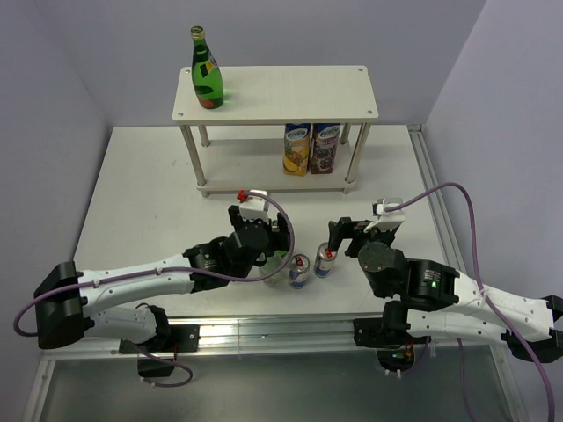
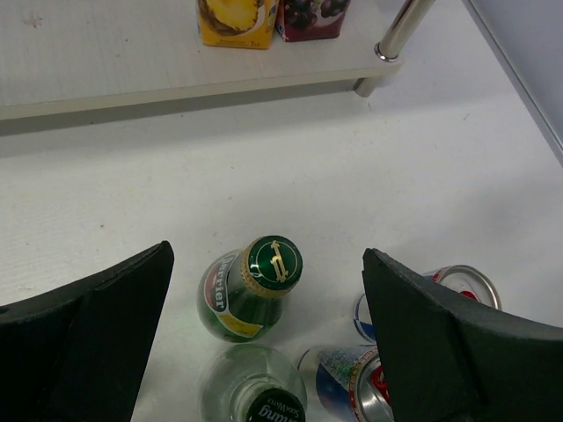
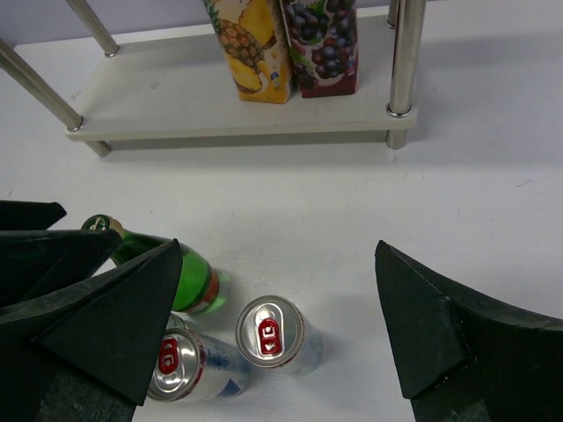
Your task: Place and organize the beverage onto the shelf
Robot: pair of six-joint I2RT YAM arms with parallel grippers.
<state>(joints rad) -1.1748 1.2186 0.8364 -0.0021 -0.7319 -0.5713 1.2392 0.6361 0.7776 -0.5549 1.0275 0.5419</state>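
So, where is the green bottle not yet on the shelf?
Left wrist view: the green bottle stands on the table between the open left pincer's fingers, a clear bottle and two cans close by.

Both arms are built alike, with long white shells joined by chunky black motor housings. The left arm [image 1: 132, 280] ends in a big black shoulder block, and the right arm [image 1: 493, 308] shows a small green light [image 1: 431, 283] on its black elbow housing. A thin purple cable [image 1: 450, 185] runs along each arm to the wrist. Each wrist carries a white camera block [image 1: 253, 207], the left one with a red tab. The claw fingers [image 2: 97, 334] are matte black wedges with broad, sloping faces.
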